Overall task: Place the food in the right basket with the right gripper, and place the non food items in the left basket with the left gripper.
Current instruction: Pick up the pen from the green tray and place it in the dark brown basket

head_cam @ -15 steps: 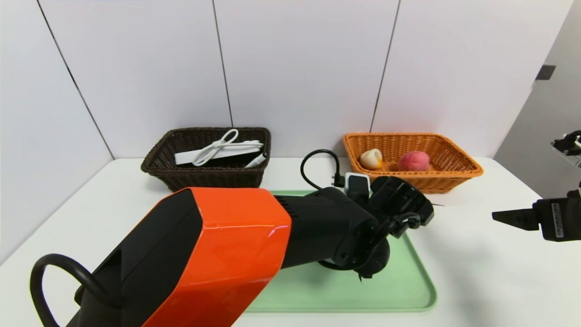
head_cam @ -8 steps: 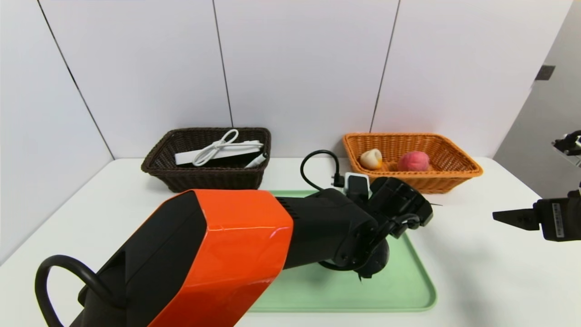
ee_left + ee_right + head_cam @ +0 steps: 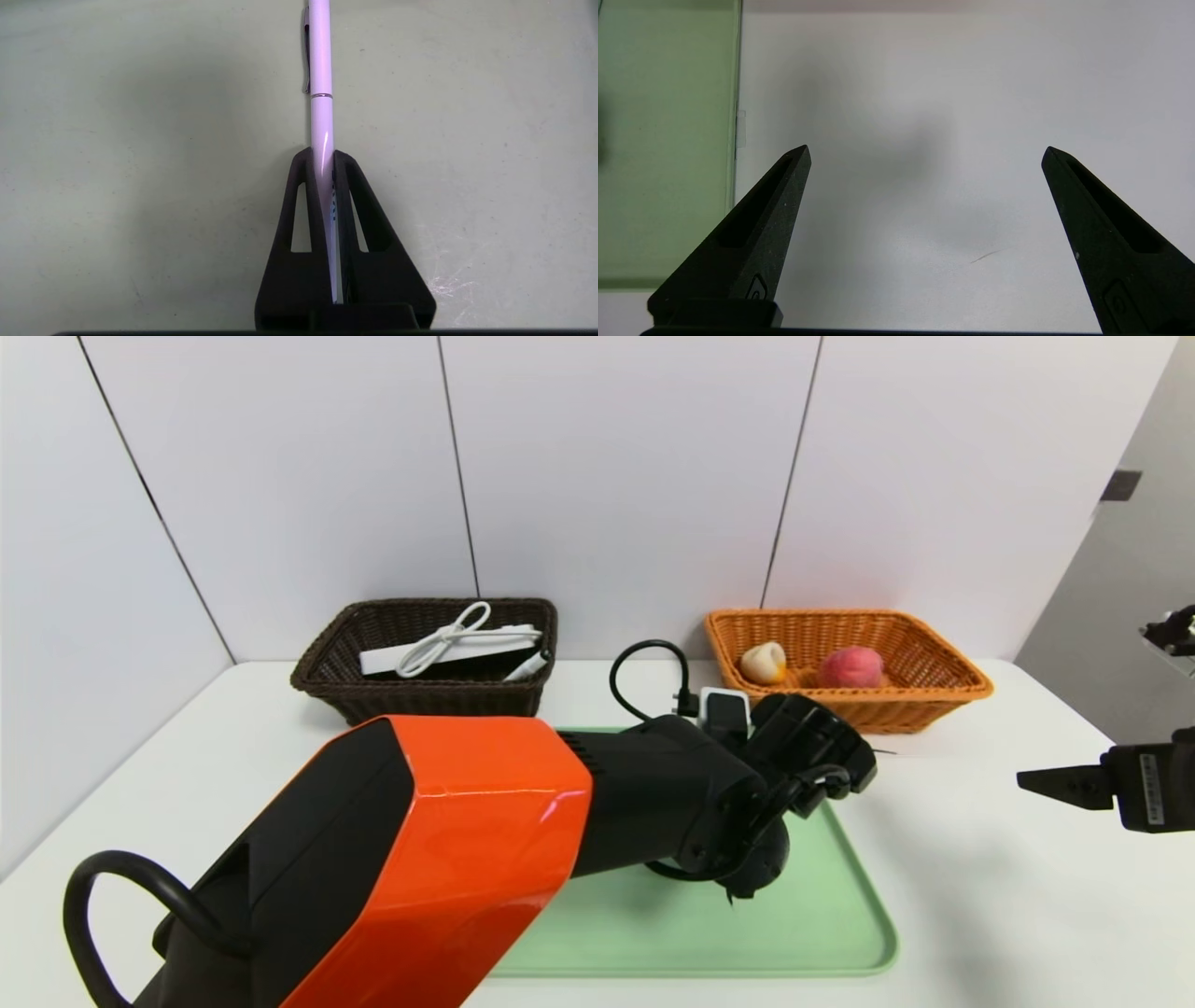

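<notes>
One item is left on the green tray (image 3: 140, 140): a thin white pen (image 3: 321, 70), pinched between the pressed-together fingers of the left gripper (image 3: 322, 156). The grip sits near one end, so the long free end could swing or slip out on the way to the dark brown basket (image 3: 327, 672). The left arm reaches forward and down across the tray. The right gripper (image 3: 924, 154) hangs spread wide and empty over the white table (image 3: 924, 93) beside the tray.
</notes>
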Robot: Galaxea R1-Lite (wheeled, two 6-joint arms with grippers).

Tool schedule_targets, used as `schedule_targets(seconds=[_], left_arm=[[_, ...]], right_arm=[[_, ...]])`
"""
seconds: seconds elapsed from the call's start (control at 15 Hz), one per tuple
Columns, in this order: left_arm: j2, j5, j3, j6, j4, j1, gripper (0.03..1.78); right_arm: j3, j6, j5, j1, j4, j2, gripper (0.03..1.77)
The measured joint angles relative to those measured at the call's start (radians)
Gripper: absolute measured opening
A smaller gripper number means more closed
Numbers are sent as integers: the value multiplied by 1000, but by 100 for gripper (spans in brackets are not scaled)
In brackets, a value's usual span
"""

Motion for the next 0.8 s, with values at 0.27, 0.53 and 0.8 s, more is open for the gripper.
schedule_targets(seconds=[0.27, 0.53, 0.8], left_arm=[[-30, -4, 1, 1, 29, 2, 13], [-63, -2, -1, 1, 39, 1, 13], [-111, -2, -1, 5, 59, 2, 13]], right_arm=[[3, 1, 0, -3, 0, -1, 171], [5, 1, 0, -5, 0, -1, 171], [6, 2, 0, -18, -1, -1, 171]])
